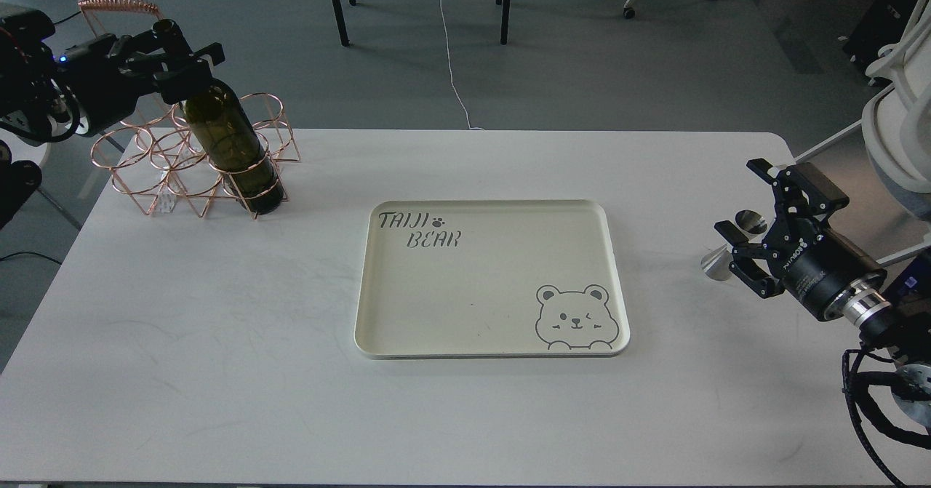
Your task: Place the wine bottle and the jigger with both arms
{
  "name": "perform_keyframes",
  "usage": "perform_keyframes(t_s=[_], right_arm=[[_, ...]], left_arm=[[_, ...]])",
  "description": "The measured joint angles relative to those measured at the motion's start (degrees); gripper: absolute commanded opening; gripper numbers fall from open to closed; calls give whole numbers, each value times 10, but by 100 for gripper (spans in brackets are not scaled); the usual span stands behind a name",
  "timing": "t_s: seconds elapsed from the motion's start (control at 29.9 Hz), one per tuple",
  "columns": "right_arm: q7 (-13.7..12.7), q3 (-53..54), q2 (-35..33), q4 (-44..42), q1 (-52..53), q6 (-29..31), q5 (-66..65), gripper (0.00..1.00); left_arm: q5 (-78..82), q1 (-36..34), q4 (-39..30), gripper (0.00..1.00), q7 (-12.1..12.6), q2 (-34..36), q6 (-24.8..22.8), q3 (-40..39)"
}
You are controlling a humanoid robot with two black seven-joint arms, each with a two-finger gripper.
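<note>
The wine bottle (pixel 229 142), dark olive-green, stands tilted in the front right ring of a copper wire rack (pixel 153 172) at the table's far left. My left gripper (pixel 190 62) is closed around its neck just below the mouth. The jigger (pixel 716 264), shiny steel, stands on the table at the right, partly hidden behind my right gripper's fingers. My right gripper (pixel 742 208) is open, its fingers spread on either side of the jigger. I cannot tell whether they touch it.
A cream tray (pixel 378 328) printed with "TAIJI BEAR" and a bear face lies in the middle of the white table. The rack has several other rings. A white chair (pixel 898 110) stands off the table's right edge, and chair legs and cables lie on the floor behind.
</note>
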Motion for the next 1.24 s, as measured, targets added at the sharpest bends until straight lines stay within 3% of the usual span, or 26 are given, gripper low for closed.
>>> perform_keyframes(t_s=[0.17,0.4,0.5,0.64,0.77,0.94,1.1,1.24], right_arm=[[0,1,1,0,-1,0,0,99],[0,4,27,-5,-2,-11,0,99],[0,8,48,-10,-2,-19,0,99],[0,18,74,-28,-2,-27,0,99],[0,21,88,-46,5,-30,0,99],[0,21,125,-88,13,-27,0,99],[0,21,165,-112,10,-29,0,99],[0,21,193,-122,9,-30,0,99]], left_arm=[[-14,50,-67,98,0,54,-1,-6],[-234,151,-260,98,0,137,-4,-40],[-345,203,-346,98,0,135,-4,-63],[-424,285,-422,98,0,69,-2,-101],[-438,379,-436,98,0,-38,0,-157],[-485,440,-403,98,0,-174,-2,-222],[-527,463,-352,98,0,-260,-8,-273],[-532,469,-330,98,0,-289,-25,-293]])
